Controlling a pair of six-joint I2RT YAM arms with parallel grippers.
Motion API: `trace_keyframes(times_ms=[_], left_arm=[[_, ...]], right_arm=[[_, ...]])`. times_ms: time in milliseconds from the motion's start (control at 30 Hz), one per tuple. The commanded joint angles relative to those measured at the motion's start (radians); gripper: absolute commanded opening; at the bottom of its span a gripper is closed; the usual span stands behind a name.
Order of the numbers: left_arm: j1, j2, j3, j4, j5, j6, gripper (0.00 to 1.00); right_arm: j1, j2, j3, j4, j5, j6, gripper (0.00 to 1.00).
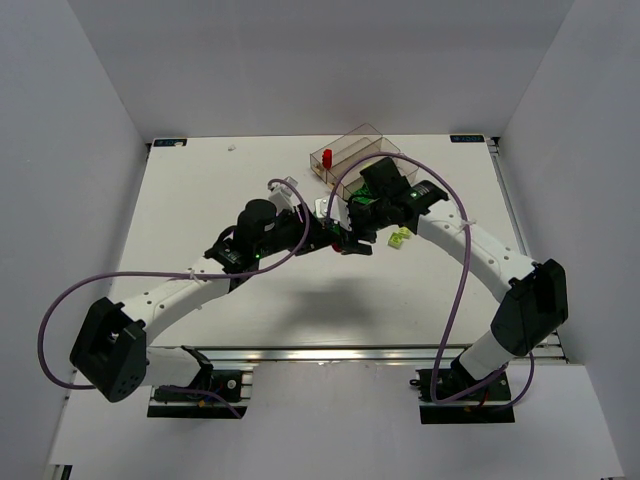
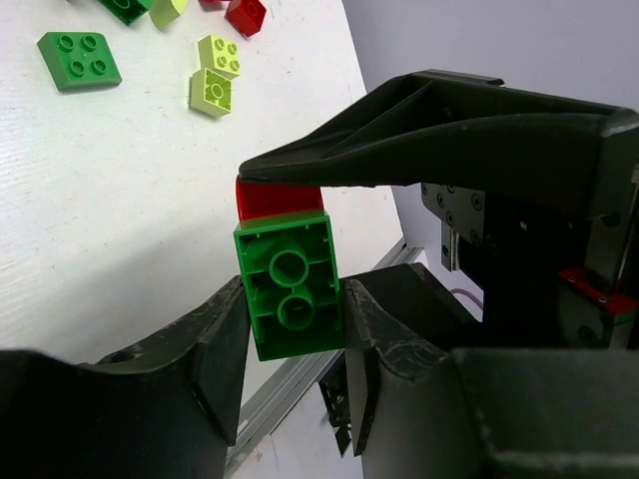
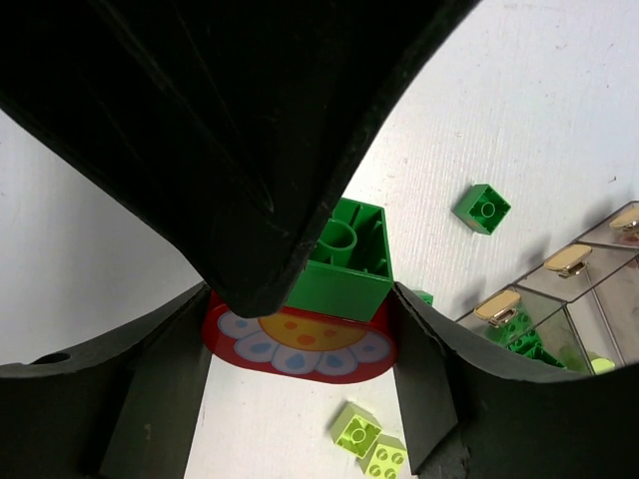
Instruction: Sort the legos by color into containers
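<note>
My left gripper (image 2: 292, 309) is shut on a dark green brick (image 2: 290, 284), seen from its hollow underside. The brick is stuck to a red piece (image 3: 300, 344) with a flower print, and my right gripper (image 3: 300, 349) is shut on that piece. Both grippers meet above the middle of the table, left (image 1: 330, 238) and right (image 1: 362, 225). The green brick (image 3: 344, 264) also shows in the right wrist view, half hidden by the left finger. The clear three-part tray (image 1: 355, 148) stands at the back with a red brick (image 1: 327, 157) in it; its edge (image 3: 589, 289) holds green bricks.
Loose on the table are a flat dark green brick (image 2: 78, 58), two lime bricks (image 2: 215, 75), a red brick (image 2: 246, 14) and a small green brick (image 3: 482, 208). Lime bricks (image 1: 400, 238) lie right of the grippers. The table's metal front edge runs near the arm bases.
</note>
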Motion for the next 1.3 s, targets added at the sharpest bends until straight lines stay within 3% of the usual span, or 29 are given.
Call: trace_keyframes(times_ms=[0,133,333,367,733,833,967,1267], left_arm=[[-0.002,-0.013,0.040,-0.023,0.006,0.047,0.14],[0.000,-0.041,0.034,-0.052,-0.028,0.053,0.07],[0.041,-0.082,0.041,-0.097,-0.061,0.073,0.05],[0.050,-0.085,0.046,-0.118,-0.066,0.076,0.00],[0.159,0.022,0.228,-0.223,0.029,0.175,0.00],[0.161,0.131,0.300,-0.221,0.067,0.208,0.00],[0.150,0.321,0.509,-0.243,0.098,0.254,0.00],[0.084,0.787,0.989,-0.411,0.031,0.349,0.07]], right_arm=[[0.004,-0.015,-0.008,0.012,-0.016,0.004,0.00],[0.004,-0.033,-0.057,0.040,-0.002,0.004,0.00],[-0.016,-0.065,-0.111,0.060,0.014,0.004,0.00],[-0.019,-0.070,-0.124,0.061,0.015,0.004,0.00],[-0.089,-0.127,-0.192,0.097,0.014,0.045,0.00],[-0.172,-0.135,-0.168,0.152,-0.011,0.184,0.00],[-0.344,-0.125,-0.094,0.190,-0.071,0.388,0.00],[-0.516,-0.150,-0.095,0.267,-0.146,0.521,0.00]])
